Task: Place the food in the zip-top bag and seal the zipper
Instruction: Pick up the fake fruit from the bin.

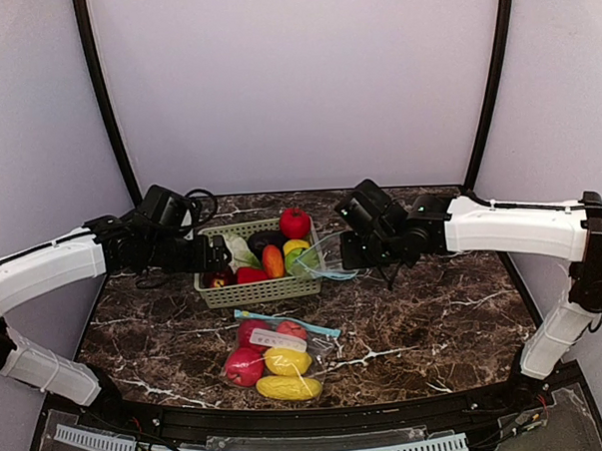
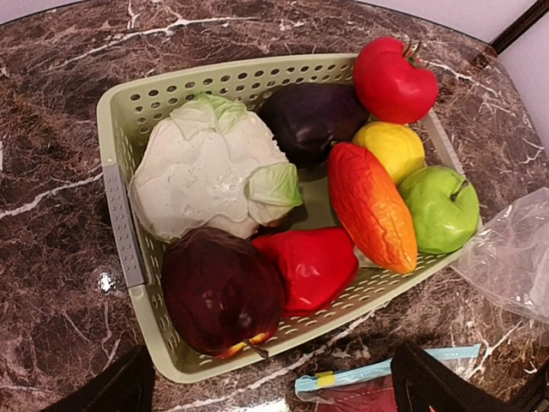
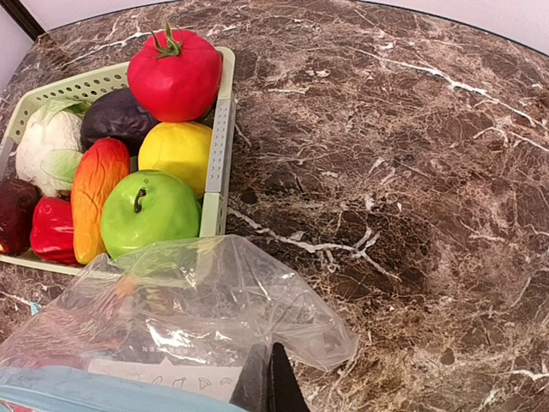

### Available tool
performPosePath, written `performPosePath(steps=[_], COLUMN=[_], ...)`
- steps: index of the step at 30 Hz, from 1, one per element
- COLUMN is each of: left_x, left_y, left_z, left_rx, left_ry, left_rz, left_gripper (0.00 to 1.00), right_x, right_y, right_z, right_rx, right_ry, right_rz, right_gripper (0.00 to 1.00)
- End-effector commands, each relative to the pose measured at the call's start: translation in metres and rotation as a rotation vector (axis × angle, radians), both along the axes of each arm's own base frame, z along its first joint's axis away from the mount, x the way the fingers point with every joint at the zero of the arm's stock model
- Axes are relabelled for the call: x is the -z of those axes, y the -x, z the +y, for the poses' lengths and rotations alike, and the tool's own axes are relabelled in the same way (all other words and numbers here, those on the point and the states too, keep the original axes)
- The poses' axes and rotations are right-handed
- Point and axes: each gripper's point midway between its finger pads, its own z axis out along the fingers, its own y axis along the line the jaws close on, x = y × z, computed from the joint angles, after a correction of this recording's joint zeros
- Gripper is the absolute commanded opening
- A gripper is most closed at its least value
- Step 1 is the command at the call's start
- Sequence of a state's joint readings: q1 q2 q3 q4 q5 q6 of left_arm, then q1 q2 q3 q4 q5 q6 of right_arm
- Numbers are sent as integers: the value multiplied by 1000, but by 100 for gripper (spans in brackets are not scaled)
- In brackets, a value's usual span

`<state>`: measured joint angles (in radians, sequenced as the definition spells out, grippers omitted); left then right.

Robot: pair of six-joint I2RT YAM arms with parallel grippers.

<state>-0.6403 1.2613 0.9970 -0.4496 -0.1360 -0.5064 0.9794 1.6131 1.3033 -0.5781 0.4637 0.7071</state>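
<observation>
Dark marbled counter (image 1: 435,310) under everything. Reaching in over it, left arm (image 1: 43,272) from 9 o'clock and right arm (image 1: 511,226) from 3 o'clock. Left jaws released, spread wide and bare, hovering at the basket's 9 o'clock end in the top view. Right jaws clenched, pinching what looks like a fold of bag film just beside the basket's 3 o'clock end.

Pale green slatted basket (image 2: 257,73) at the counter's centre, crowded with food. Clear zip-top bag (image 1: 317,349) flat on the counter at 6 o'clock of the basket, near but apart, mouth toward the basket. Loose film (image 3: 223,292) standing up off the counter to the right jaws.

In the basket, by the left wrist view:
- cabbage (image 2: 206,176) at 9 o'clock
- dark red apple (image 2: 219,292) at 7, touching a red pepper (image 2: 313,266) at 6
- eggplant (image 2: 309,120) at 12
- orange-red fruit (image 2: 373,206) slantwise right of centre
- green apple (image 2: 442,206) at 3
- tomato (image 2: 390,81) at 1, riding high on the rim
- lemon (image 2: 390,148) at 2, between tomato and green apple

Inside the bag, several red pieces (image 1: 243,366) and two yellow pieces (image 1: 287,362), exact kinds hard to tell. Blue zipper (image 1: 285,323) along the bag's 12 o'clock edge; pressed shut or not, cannot tell.
</observation>
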Motion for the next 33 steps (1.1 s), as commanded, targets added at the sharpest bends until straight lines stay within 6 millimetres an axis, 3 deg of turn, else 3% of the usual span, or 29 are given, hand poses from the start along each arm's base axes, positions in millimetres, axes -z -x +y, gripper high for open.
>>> performPosePath(steps=[1,7,12,19,27,33], left_x=[26,43,54,79,94,93], left_y=[-4,-18,-25,-30,-32,-31], left_z=[17,3,0,10,13,15], left_rx=[-58,-48,-52,-78,-64,-63], left_ry=[-80,-59,-61,-175,-229,-241], left_rz=[57,75,77,126,144,138], left_gripper=[98,97,85,83,83,67], right_x=[-4,-6,-4,-3,-1,0], right_y=[-5,-6,-5,-6,-6,-6], right_z=[7,10,9,11,13,13], right_rx=[-14,-25,-26,-31,-34,-33], right_ry=[-4,-3,-3,-6,-6,-5], right_rz=[0,-3,0,2,6,7], right_gripper=[0,0,0,0,0,0])
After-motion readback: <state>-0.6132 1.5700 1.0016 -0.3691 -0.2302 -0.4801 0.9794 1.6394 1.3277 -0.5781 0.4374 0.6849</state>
